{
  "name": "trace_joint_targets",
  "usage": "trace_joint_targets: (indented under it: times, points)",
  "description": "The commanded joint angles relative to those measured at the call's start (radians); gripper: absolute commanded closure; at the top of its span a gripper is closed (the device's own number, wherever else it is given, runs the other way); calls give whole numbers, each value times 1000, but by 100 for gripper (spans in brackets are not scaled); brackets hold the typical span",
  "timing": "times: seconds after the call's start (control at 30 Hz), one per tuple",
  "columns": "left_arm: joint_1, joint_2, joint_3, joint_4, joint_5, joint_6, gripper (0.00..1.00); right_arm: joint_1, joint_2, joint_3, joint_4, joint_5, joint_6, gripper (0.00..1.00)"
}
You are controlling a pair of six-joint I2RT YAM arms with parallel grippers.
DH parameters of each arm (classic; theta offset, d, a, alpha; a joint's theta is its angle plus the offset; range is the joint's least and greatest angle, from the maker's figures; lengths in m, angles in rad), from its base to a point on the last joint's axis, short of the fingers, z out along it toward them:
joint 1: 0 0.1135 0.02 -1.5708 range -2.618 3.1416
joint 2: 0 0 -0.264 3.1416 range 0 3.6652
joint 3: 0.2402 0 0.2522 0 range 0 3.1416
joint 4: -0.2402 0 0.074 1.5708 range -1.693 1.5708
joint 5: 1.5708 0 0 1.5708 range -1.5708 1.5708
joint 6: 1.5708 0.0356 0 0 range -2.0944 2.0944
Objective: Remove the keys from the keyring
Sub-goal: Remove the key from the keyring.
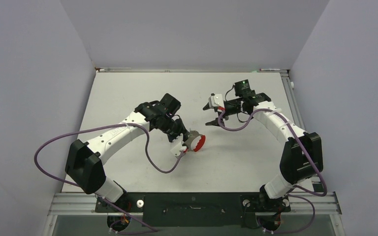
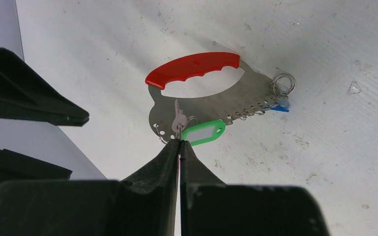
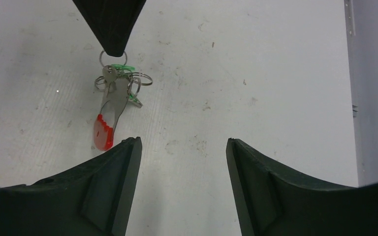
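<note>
The keyring (image 2: 211,101) is a flat silver metal plate with a red curved strap (image 2: 194,66); it shows as a red spot in the top view (image 1: 198,141). A silver key (image 2: 178,118) with a green tag (image 2: 204,132) hangs at its near edge, and a blue tag (image 2: 279,107) and a small ring (image 2: 284,83) at its far end. My left gripper (image 2: 179,142) is shut on the keyring's edge beside the silver key and holds it upright. My right gripper (image 3: 183,142) is open and empty, a short way right of the keyring (image 3: 113,105). No yellow tag shows.
The white table (image 1: 128,98) is walled on the left, back and right. A metal rail (image 1: 290,93) runs along its right edge. The left arm's purple cable (image 1: 152,162) loops over the table in front of the keyring.
</note>
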Motion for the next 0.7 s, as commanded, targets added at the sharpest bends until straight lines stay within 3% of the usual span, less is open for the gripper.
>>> trace_joint_targets:
  times: [0.0,0.3,0.47,0.67]
  points:
    - [6,-27,-1,-2,23,52,100,64,-21,28,172,70,96,36]
    - [12,-26,-17,-1,21,131,100,167,-6,18,-9,76,-157,39]
    - [12,-21,-12,-10,26,166,100,199,13,-5,-40,122,-283,43]
    - [12,-9,7,-30,29,194,100,225,38,-12,-17,156,-324,46]
